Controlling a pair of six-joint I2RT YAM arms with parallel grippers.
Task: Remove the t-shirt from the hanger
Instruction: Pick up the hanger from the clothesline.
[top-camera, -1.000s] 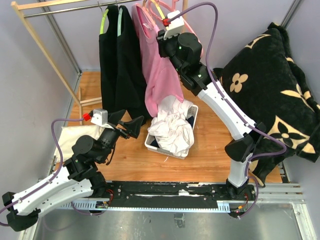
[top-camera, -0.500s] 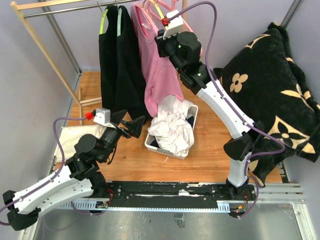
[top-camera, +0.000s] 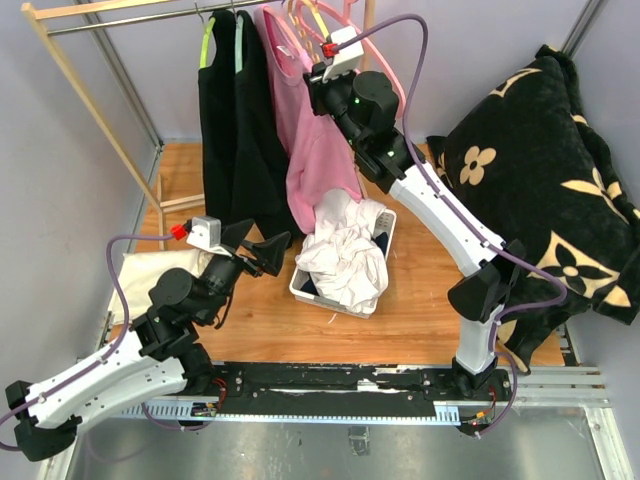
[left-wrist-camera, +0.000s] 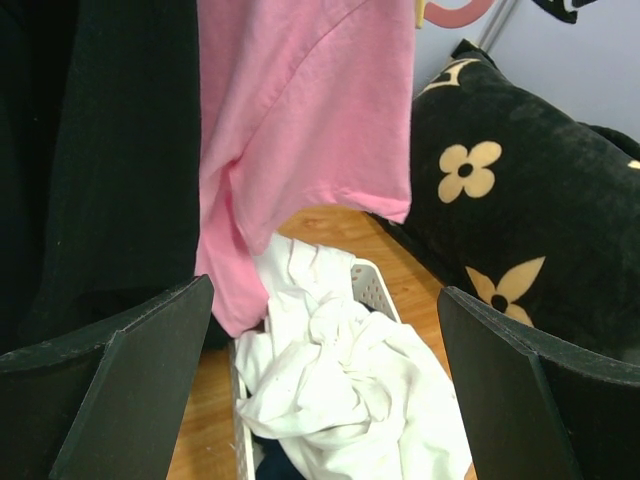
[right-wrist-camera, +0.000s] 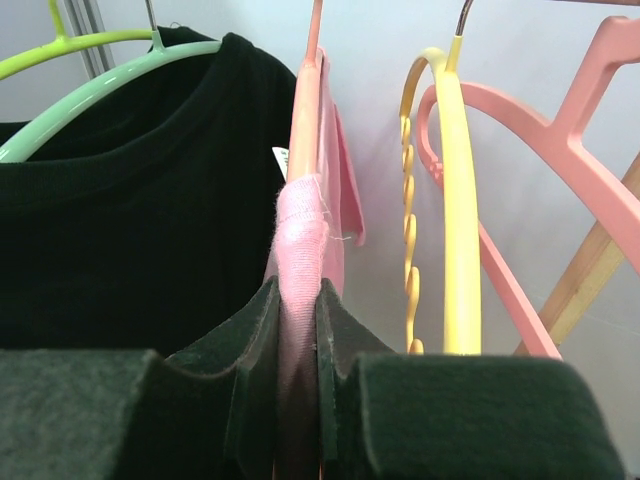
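A pink t-shirt (top-camera: 315, 150) hangs on a pink hanger (right-wrist-camera: 313, 30) from the wooden rack's rail. It also shows in the left wrist view (left-wrist-camera: 310, 120). My right gripper (right-wrist-camera: 297, 290) is up at the hanger, shut on the t-shirt's bunched shoulder fabric (right-wrist-camera: 300, 220); in the top view it (top-camera: 316, 88) sits against the shirt's upper right side. My left gripper (top-camera: 258, 240) is open and empty, well above the floor, left of the basket. In its own view (left-wrist-camera: 325, 290) it faces the pink t-shirt's hem and the basket.
Two black shirts (top-camera: 235, 130) hang on green hangers left of the pink one. Empty yellow (right-wrist-camera: 445, 200) and pink (right-wrist-camera: 520, 120) hangers hang to its right. A white basket (top-camera: 300, 285) of white clothes sits below. A black flowered blanket (top-camera: 540, 170) lies at right, and the wooden rack frame (top-camera: 80, 100) stands at left.
My right gripper has shifted slightly left along the rail with the pink fabric in it, and the shirt's hem swung left. The left arm has barely moved.
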